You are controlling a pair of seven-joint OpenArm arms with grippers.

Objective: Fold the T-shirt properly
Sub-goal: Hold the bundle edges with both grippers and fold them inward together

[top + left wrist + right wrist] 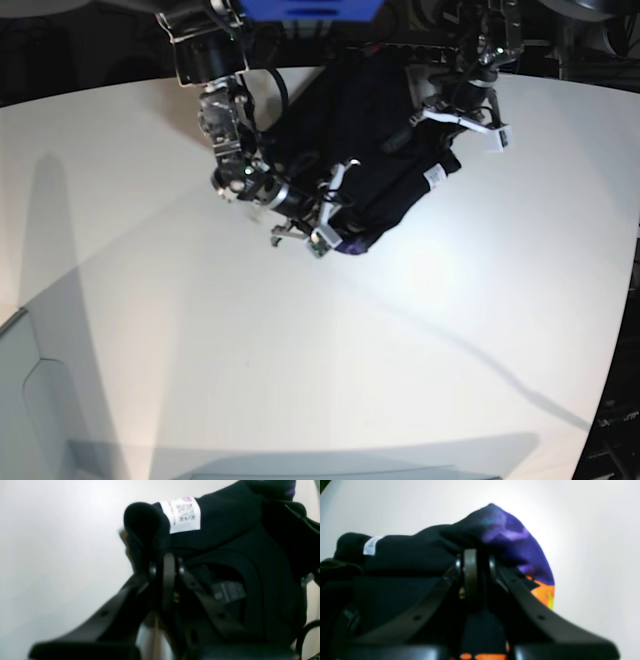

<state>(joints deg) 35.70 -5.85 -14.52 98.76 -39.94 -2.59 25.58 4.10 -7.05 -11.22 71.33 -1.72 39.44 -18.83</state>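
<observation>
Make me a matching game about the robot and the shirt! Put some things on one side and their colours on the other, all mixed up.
Things:
1. T-shirt fabric
2. Label with the square code
3. Printed graphic
4. Table

Colours:
A. purple and orange
B. black
C. plain pale white, all over
D. white with small dark marks

Pairs: 1-B, 2-D, 3-A, 4-C

Extra: the left gripper and the right gripper each have their fingers pinched on the shirt.
</observation>
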